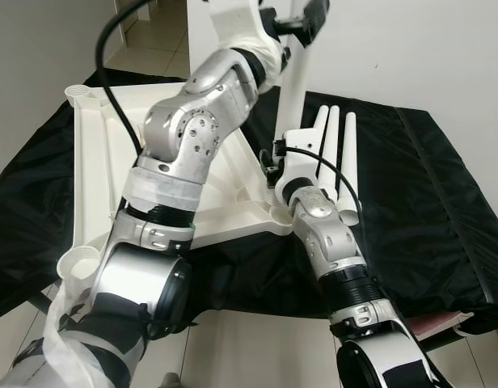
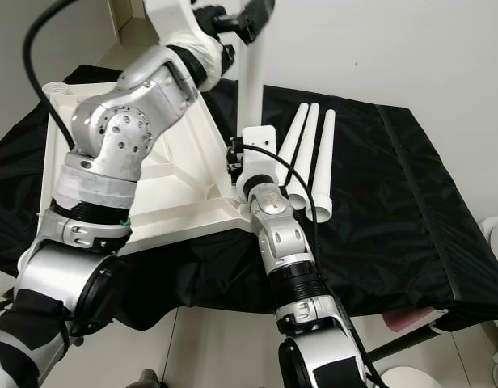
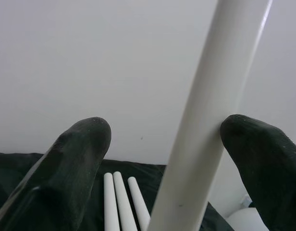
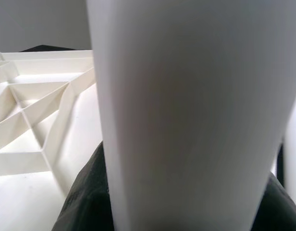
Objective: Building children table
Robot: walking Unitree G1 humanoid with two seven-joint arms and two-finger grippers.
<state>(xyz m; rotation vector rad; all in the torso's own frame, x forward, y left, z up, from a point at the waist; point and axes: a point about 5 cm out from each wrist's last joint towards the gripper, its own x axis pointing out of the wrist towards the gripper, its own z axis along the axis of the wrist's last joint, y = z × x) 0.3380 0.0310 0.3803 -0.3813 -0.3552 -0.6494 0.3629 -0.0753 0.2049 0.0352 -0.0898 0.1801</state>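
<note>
The white table top (image 1: pixel 95 153) lies upside down on a black cloth (image 1: pixel 427 202), its ribs facing up. One white table leg (image 1: pixel 293 89) stands upright in the near right corner socket. High on that leg, my left gripper (image 1: pixel 301 20) is open around it; in the left wrist view one fingertip (image 3: pixel 249 139) touches the leg (image 3: pixel 205 125) and the other stands apart. My right gripper (image 2: pixel 233 158) is low at the leg's base, shut on the leg (image 4: pixel 186 96), with black fingers (image 4: pixel 83 197) on both sides of it.
Three spare white legs (image 1: pixel 334 153) lie side by side on the cloth just right of the standing leg. Open corner sockets (image 1: pixel 78 93) (image 1: pixel 79 263) stick up on the table top's left side. A pinkish object (image 2: pixel 411 319) lies under the cloth's near right edge.
</note>
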